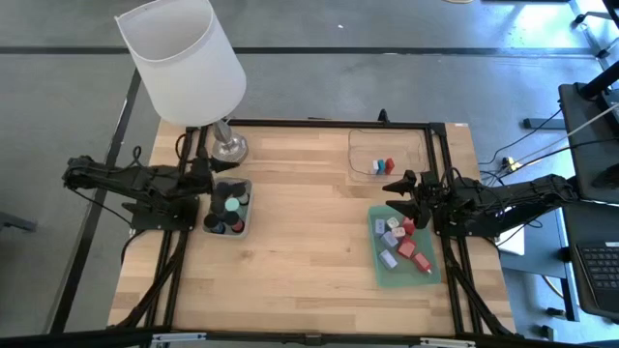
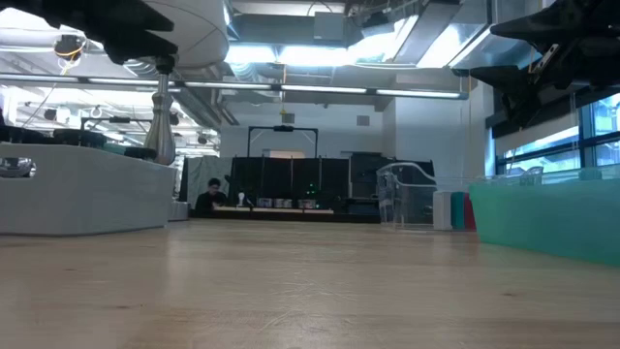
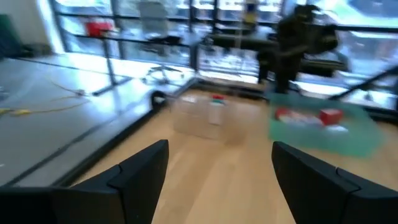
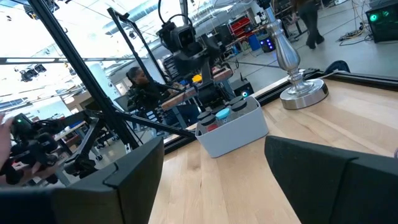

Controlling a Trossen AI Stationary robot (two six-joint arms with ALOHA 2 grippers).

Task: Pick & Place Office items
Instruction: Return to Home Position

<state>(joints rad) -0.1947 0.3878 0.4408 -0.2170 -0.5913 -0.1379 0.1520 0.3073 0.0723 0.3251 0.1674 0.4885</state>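
The office items lie in three trays. Red blocks (image 1: 407,248) and lilac blocks (image 1: 390,239) fill the green tray (image 1: 379,273) near the table's right edge. Black caps (image 1: 221,223) and a teal bit (image 1: 235,204) sit in the grey tray (image 1: 249,210) on the left. A red and a blue piece (image 1: 385,166) stand in the clear tray (image 1: 363,145) at the far edge. My left gripper (image 1: 215,180) (image 3: 217,155) is open, over the grey tray's far left corner. My right gripper (image 1: 397,188) (image 4: 214,149) is open, raised over the green tray's far end.
A white-shaded lamp (image 1: 184,58) stands on its metal base (image 1: 229,147) at the far left corner, just beyond the grey tray. Bare wood lies between the trays in the table's middle and along its near edge. A person sits far off in the room.
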